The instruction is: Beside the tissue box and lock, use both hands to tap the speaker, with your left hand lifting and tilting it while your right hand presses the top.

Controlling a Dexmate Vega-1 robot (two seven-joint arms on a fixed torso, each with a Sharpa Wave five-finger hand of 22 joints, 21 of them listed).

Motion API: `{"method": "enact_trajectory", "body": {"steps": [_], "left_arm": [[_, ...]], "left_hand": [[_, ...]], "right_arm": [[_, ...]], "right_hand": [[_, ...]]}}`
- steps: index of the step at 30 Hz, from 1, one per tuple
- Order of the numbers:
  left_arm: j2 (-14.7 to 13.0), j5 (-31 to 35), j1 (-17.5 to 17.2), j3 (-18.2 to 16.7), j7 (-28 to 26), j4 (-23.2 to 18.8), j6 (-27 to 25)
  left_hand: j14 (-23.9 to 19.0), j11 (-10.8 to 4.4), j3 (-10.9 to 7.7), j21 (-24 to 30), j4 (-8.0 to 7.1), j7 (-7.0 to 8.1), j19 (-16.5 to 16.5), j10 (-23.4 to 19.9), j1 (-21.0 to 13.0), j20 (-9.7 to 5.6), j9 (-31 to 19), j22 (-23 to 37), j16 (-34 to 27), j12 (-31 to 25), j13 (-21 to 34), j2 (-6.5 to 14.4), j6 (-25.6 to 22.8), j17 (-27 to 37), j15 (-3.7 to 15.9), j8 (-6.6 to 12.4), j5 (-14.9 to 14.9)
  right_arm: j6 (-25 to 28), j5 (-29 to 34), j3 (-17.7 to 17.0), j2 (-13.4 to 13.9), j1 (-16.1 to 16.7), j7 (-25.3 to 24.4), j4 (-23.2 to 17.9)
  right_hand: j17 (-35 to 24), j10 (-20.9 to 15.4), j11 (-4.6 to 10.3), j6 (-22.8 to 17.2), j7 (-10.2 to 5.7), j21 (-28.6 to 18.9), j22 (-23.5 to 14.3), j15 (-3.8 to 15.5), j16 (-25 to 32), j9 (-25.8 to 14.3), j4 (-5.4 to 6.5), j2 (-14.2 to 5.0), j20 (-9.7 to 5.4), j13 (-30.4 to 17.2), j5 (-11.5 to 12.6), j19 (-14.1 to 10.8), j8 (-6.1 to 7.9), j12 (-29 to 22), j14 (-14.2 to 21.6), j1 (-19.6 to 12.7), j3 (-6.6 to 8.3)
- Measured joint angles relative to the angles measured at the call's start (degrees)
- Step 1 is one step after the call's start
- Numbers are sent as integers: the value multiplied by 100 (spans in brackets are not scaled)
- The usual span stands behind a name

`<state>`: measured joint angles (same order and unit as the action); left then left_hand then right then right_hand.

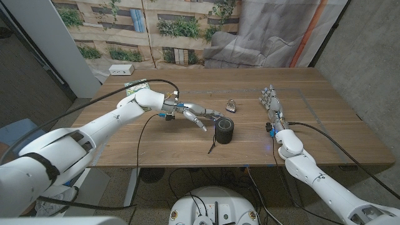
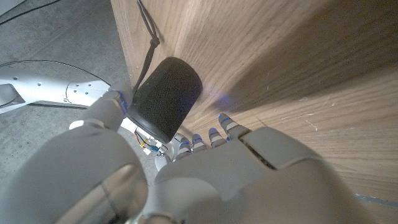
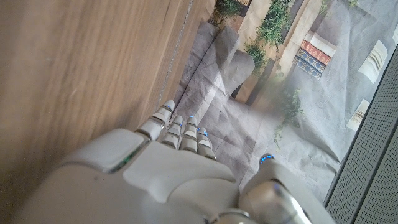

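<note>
At the upper left of the head view, a white box (image 1: 121,69) lay at the far edge of the wooden table (image 1: 325,134). A little to the right of it and nearer, a small object with a green pattern (image 1: 135,87) sat on the wood, partly hidden by the left arm (image 1: 100,128); what it was I could not tell.

The left arm came in from the lower left corner and reached toward the middle of the frame. The left hand (image 1: 190,113) was stretched out with its fingers apart, and the fingertips were close to the left side of the speaker (image 1: 224,132). It held nothing. In the left wrist view the speaker (image 2: 165,98) showed just beyond the fingers (image 2: 221,127); whether they touched it was not clear.

The speaker, a black cylinder with a mesh surface, stood upright on the table near the middle of the head view, slightly below centre. A thin black cord (image 1: 212,148) hung from it toward the near edge. Just above the speaker in the frame lay the lock (image 1: 231,105), a small metal piece, apart from it.

In the right half of the head view, the right hand (image 1: 272,103) was extended above the table, well apart from the speaker, fingers pointing to the far side and slightly spread. It also grasped nothing. The right wrist view showed its fingers (image 3: 180,134) straight beside the wood.
</note>
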<state>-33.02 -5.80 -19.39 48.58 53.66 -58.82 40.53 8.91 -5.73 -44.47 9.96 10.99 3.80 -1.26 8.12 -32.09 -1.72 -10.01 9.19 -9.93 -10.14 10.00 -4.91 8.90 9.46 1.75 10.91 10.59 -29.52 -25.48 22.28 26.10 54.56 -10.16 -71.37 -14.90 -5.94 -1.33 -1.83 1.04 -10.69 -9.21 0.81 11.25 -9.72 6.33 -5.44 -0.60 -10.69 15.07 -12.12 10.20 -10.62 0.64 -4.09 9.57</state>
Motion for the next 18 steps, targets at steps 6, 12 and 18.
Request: {"method": "enact_trajectory", "body": {"steps": [6, 12, 18], "left_arm": [[162, 62, 139, 91, 35, 307, 249], [317, 118, 255, 174, 39, 583, 430], [505, 157, 371, 270, 55, 892, 582]], "left_hand": [[-21, -43, 0, 0, 0, -2, 0, -46, -56, 0, 0, 0, 0, -46, 0, -56, 1, 0, 21, 6, 0], [-85, -11, 0, 23, 0, -54, 0, -115, -147, 0, 0, 0, -26, -67, 0, -147, -52, 0, 19, 62, 0], [-79, 85, 13, 23, -13, -189, -21, -19, -299, -22, -13, 0, -25, -59, 13, -210, 83, 0, 19, 62, 0]], "right_arm": [[-28, 6, -9, -15, 40, -33, -17], [-58, 6, -15, -29, 62, -44, -17], [-89, -1, -18, -34, 71, -36, -1]], "right_hand": [[28, 0, 0, 0, 0, 0, 0, -21, 0, 0, 0, 0, 0, 0, 0, 0, 0, 0, 21, 0, 0], [27, 0, 0, 0, 0, 0, 0, -21, 0, 0, 0, 0, 0, 0, 0, 0, 0, 0, 21, 0, 0], [27, 0, 0, 0, 0, 0, 0, -34, 0, 0, 24, 0, 22, 0, 0, 22, 0, 0, 35, 0, 24]]}}
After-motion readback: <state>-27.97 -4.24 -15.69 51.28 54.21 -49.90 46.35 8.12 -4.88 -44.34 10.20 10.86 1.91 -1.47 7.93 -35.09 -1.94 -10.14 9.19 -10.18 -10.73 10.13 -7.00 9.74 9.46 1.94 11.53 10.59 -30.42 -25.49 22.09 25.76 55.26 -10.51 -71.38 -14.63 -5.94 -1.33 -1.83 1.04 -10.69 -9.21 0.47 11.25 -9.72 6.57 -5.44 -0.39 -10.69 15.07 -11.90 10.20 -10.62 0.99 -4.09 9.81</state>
